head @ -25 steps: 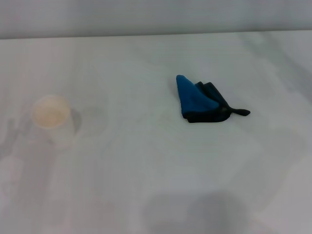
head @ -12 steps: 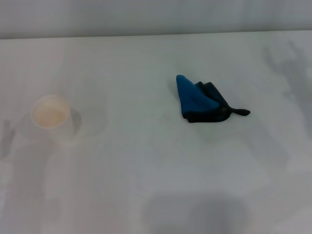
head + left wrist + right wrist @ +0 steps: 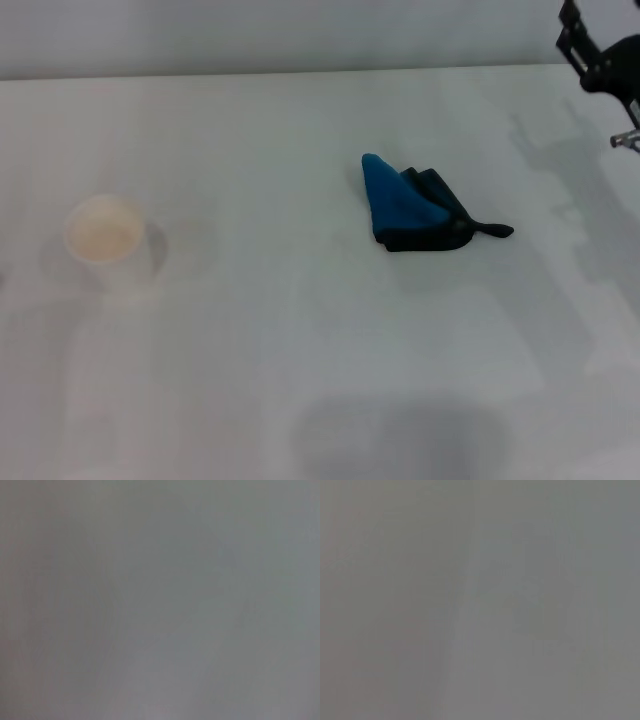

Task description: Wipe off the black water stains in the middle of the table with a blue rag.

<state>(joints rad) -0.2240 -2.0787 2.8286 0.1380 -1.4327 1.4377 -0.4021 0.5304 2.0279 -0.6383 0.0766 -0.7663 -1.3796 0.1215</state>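
Blue rag and black stain are what we are tracking, and we are starting at the only gripper showing. The right gripper is hanging at the far right edge of the head view, above the back of the table and well apart from the cloth. It is cut off by the frame, but its fingers are apart, and it is holding nothing that we can see. The left gripper is not appearing in any view, and both wrist views are showing us only a blank grey surface.

Moving outward, the blue rag is lying crumpled near the middle of the table, a little to the robot's right. Its near and right-hand folds are looking very dark. A short black streak is poking out from that dark edge, touching it. We are reading the streak as stain, though it could be a tail of the cloth.

We are seeing no other black mark on the bare table. That fits two stages: the rag lying over a stain that is waiting to be rubbed, or a wipe mostly done with the cloth darkened and only that streak left. We are not able to settle which.

Counting: one rag, one black streak, one gripper in view, and one pale cup standing far off on the robot's left.
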